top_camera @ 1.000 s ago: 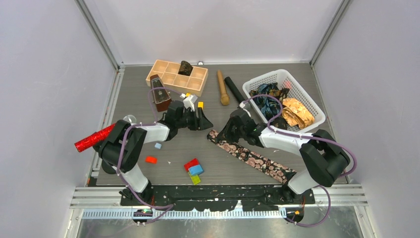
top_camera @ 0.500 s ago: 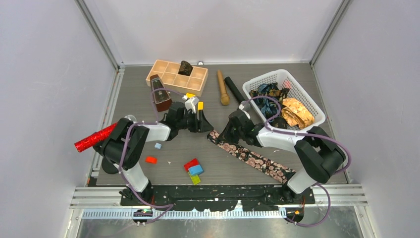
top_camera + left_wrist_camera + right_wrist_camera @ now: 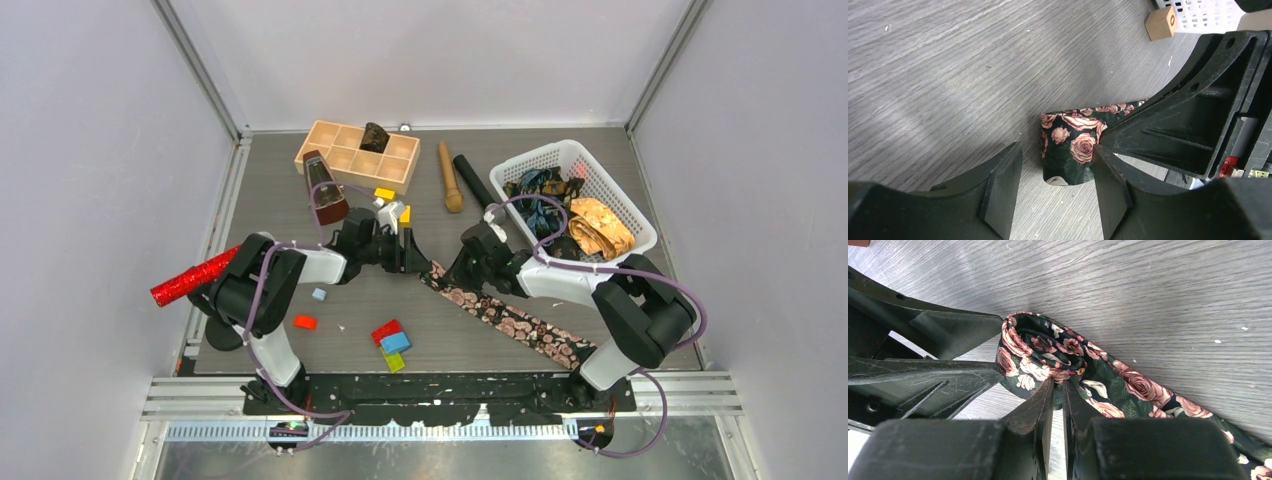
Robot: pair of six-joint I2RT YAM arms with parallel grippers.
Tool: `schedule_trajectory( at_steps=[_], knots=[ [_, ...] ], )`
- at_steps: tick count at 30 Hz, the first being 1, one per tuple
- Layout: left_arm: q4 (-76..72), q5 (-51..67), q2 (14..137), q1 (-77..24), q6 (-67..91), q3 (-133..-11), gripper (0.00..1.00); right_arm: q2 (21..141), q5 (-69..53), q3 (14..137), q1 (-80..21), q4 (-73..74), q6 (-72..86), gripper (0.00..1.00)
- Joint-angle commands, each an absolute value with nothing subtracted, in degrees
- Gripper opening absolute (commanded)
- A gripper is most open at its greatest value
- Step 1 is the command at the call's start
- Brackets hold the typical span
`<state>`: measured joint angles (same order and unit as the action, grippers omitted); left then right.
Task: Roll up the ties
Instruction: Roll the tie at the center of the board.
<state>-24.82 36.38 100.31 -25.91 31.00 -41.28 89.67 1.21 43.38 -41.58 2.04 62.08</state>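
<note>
A black tie (image 3: 515, 322) printed with pink roses lies diagonally on the grey table. Its far end is curled into a small roll (image 3: 1040, 347), which also shows in the left wrist view as the roll (image 3: 1070, 145). My right gripper (image 3: 1058, 386) is shut on the fabric at the near side of that roll, and from above the right gripper (image 3: 455, 270) sits low on the tie's end. My left gripper (image 3: 1055, 197) is open, just short of the roll, one finger (image 3: 1113, 190) almost touching its side. The left gripper (image 3: 417, 254) faces the right one.
A white basket (image 3: 566, 150) at the back right holds a blue-teal tie (image 3: 535, 205) and a golden tie (image 3: 600, 228). A wooden tray (image 3: 340, 155), a metronome (image 3: 322, 188), a wooden pin (image 3: 449, 178), a black cylinder (image 3: 472, 180), a red tube (image 3: 190, 278) and coloured blocks (image 3: 392, 340) lie around.
My left gripper has slid a little toward the near edge, closer to the roll. The right gripper has kept its hold and barely shifted.
</note>
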Motion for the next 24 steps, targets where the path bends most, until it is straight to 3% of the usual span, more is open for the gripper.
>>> schedule_trajectory(
  at_steps=[1, 24],
  knots=[
    [-24.4, 39.5, 100.9, -25.9, 29.5, -42.9, 0.55, 90.0, 3.2, 42.8, -41.8, 1.9, 62.4, 0.18],
    [-21.2, 41.7, 104.3, -26.9, 36.2, -43.7, 0.52, 91.9, 2.5, 42.1, -43.2, 0.3, 62.5, 0.18]
  ],
)
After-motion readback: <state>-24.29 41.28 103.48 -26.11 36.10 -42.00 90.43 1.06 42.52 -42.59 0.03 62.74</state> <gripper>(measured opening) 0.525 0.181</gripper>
